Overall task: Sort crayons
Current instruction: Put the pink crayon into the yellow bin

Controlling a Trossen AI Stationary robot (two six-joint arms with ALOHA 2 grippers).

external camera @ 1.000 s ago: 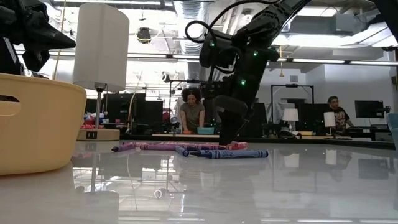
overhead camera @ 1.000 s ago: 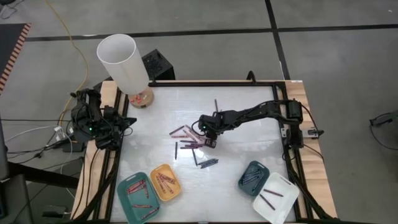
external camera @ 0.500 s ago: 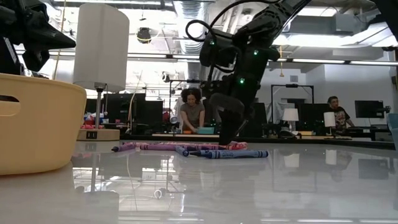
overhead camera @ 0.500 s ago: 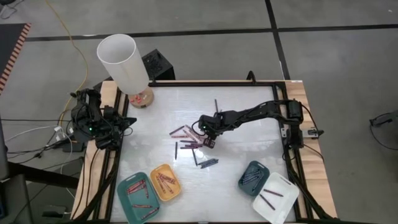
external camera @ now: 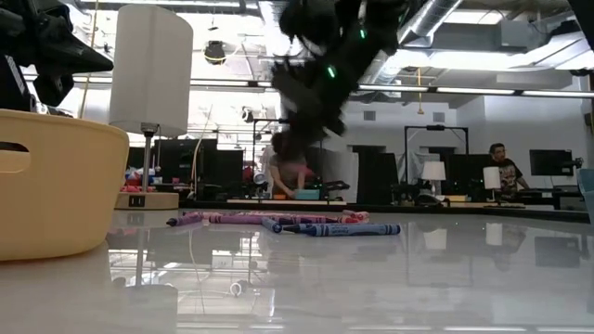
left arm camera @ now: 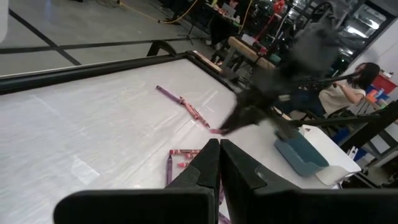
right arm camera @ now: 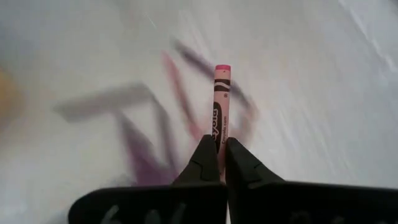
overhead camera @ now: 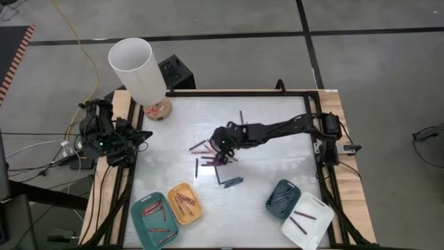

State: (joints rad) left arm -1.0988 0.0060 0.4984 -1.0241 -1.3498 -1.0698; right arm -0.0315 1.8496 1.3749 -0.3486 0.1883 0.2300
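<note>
From my seat the right hand (right arm camera: 219, 149) is the hard part: in the low view it is a dark smear above the counter (overhead camera: 277, 173), and the left wrist view shows that arm only as a grey blur. The right wrist view settles it, though the crayons behind it are blurred streaks there. The two dark fingers are clamped on a pink crayon (right arm camera: 221, 102), a thin paper-wrapped stick with a dark band near its tip and print down the label that I cannot read. Its lower end is hidden between the fingers.

From above I see the right hand (overhead camera: 223, 141) over the loose pile of crayons (overhead camera: 211, 158) near the middle of the glossy white counter, but the held stick is too small to pick out there. The pile is purple, pink and dark sticks lying crossed, with one blue crayon (external camera: 348, 229) lying nearest the low camera.

The left hand (left arm camera: 219, 163) waits at the counter's left edge, fingers pressed together.

The teal tray (overhead camera: 154, 221) and yellow tray (overhead camera: 185, 203) at the front left hold reddish sticks; the dark-blue tray (overhead camera: 282, 196) and white tray (overhead camera: 306, 221) at the front right hold a few dark ones, colours hard to tell.
</note>
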